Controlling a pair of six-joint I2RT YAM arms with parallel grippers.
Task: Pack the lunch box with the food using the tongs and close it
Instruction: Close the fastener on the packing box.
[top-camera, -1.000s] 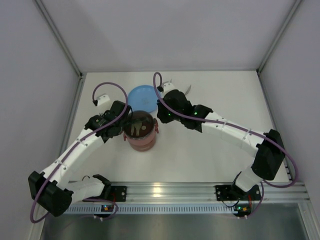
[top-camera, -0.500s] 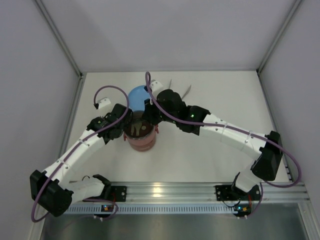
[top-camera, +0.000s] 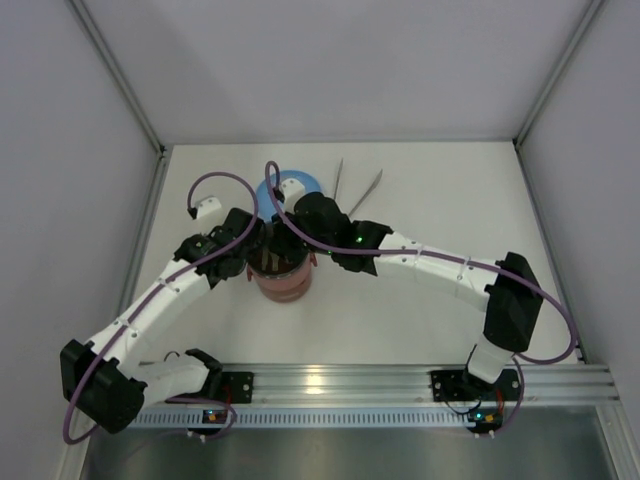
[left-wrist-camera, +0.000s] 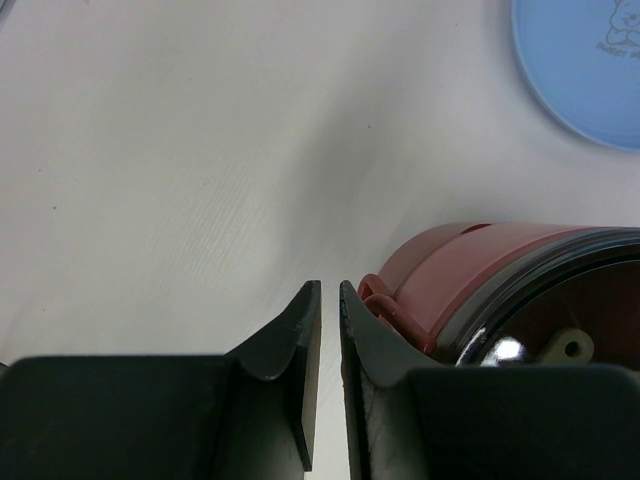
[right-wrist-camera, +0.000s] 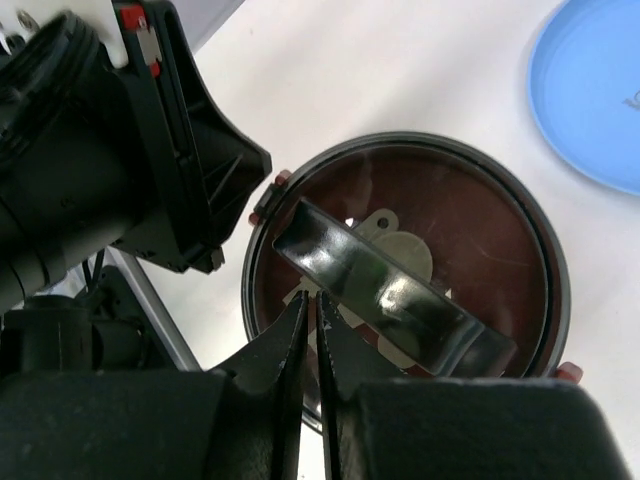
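The gripper (left-wrist-camera: 329, 290) has its jaws nearly together, only a slit between them, low over the white surface (left-wrist-camera: 200, 150). The lunch box (left-wrist-camera: 480, 265) sits just right, its red clasp (left-wrist-camera: 385, 308) beside the right finger. A blue plate (left-wrist-camera: 590, 70) lies beyond.

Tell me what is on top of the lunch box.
A dark lid with an arched handle covers the lunch box; the right gripper is at the handle. Whatever lies inside shows dimly through the lid.

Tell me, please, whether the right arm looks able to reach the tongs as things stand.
Probably yes: the tongs lie uncovered beside the plate, and the right hand, shut over the lunch box, is close by with nothing between them.
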